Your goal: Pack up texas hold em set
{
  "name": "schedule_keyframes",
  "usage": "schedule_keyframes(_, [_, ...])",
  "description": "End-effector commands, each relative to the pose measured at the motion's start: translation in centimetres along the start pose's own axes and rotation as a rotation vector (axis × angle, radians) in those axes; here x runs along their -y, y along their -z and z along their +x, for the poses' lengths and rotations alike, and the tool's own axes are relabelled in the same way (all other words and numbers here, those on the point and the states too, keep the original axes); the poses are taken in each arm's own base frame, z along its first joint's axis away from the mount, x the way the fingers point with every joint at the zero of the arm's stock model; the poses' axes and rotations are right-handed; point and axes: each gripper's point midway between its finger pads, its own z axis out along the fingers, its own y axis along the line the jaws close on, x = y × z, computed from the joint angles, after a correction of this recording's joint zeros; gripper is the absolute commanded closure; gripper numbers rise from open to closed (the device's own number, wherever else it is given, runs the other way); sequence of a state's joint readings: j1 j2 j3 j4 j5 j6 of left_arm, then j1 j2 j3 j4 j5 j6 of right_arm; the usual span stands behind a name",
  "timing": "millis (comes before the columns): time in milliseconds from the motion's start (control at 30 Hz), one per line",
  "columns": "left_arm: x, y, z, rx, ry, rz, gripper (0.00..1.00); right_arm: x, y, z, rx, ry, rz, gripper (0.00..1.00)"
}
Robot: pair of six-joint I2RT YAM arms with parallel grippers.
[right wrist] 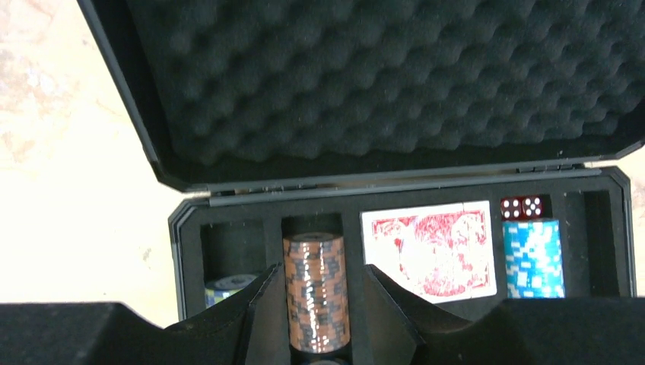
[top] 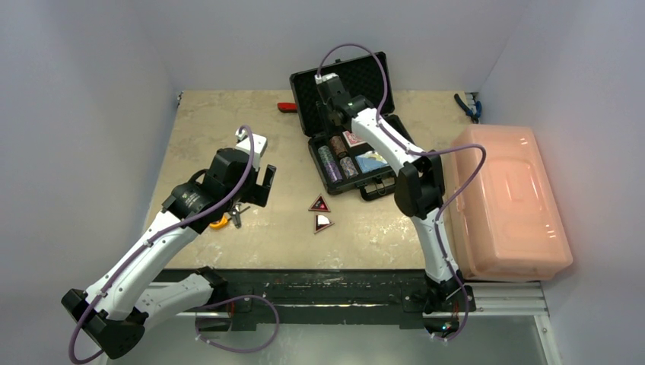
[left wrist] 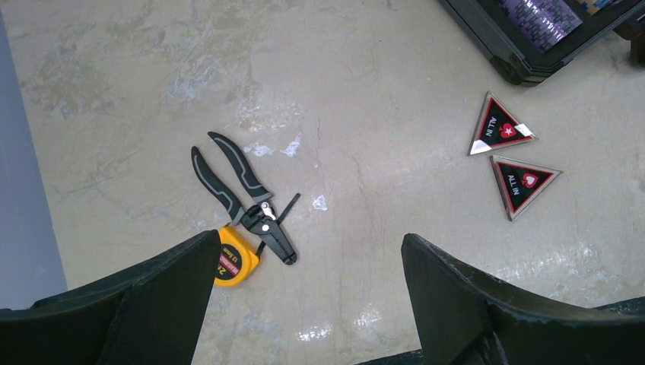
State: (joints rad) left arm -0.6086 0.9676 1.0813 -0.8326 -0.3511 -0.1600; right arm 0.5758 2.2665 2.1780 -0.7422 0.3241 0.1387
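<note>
The black briefcase (top: 312, 156) lies open at the table's far middle, foam lid (right wrist: 365, 84) up. In it are purple chip stacks (top: 329, 163), a red card deck (right wrist: 428, 249), a blue deck (top: 371, 162), a blue chip stack (right wrist: 532, 258) and red dice (right wrist: 522, 207). My right gripper (right wrist: 321, 270) reaches into the case (top: 335, 122), fingers closing around a brown chip stack (right wrist: 316, 293) lying in its slot. Two triangular "ALL IN" markers (left wrist: 498, 127) (left wrist: 523, 182) lie on the table in front of the case. My left gripper (left wrist: 310, 239) hovers open and empty to their left.
Black-handled pliers (left wrist: 243, 198) and a yellow tape measure (left wrist: 234, 262) lie under the left gripper. A large pink bin (top: 506, 201) fills the right side. Blue-handled pliers (top: 468, 106) lie at the far right, and a red tool (top: 287, 107) by the case's far left corner.
</note>
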Motion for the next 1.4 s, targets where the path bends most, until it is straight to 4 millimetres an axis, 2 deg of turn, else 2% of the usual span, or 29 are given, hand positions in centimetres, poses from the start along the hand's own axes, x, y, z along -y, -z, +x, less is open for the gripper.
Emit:
schedule_keyframes(0, [-0.4,0.0,-0.2,0.018,-0.008,-0.011,0.11,0.1,-0.7,-2.4,0.067,-0.044,0.004,0.54])
schedule_keyframes(267, [-0.5,0.1,-0.2,0.018,-0.010,-0.016,0.11,-0.4,-2.7,-2.3,0.059,-0.036,-0.010,0.55])
schedule_keyframes(600, [-0.5,0.0,-0.2,0.018,-0.009,-0.013,0.11,-0.7,-4.5,0.2,-0.011,-0.015,-0.023,0.61])
schedule_keyframes(800, [-0.4,0.0,-0.2,0.018,-0.010,-0.011,0.12,-0.6,-4.5,1.6,-0.045,-0.009,-0.023,0.66])
schedule_keyframes(1367, [-0.5,0.1,-0.2,0.018,-0.007,-0.009,0.12,-0.1,-3.1,4.6,-0.119,-0.024,-0.018,0.69])
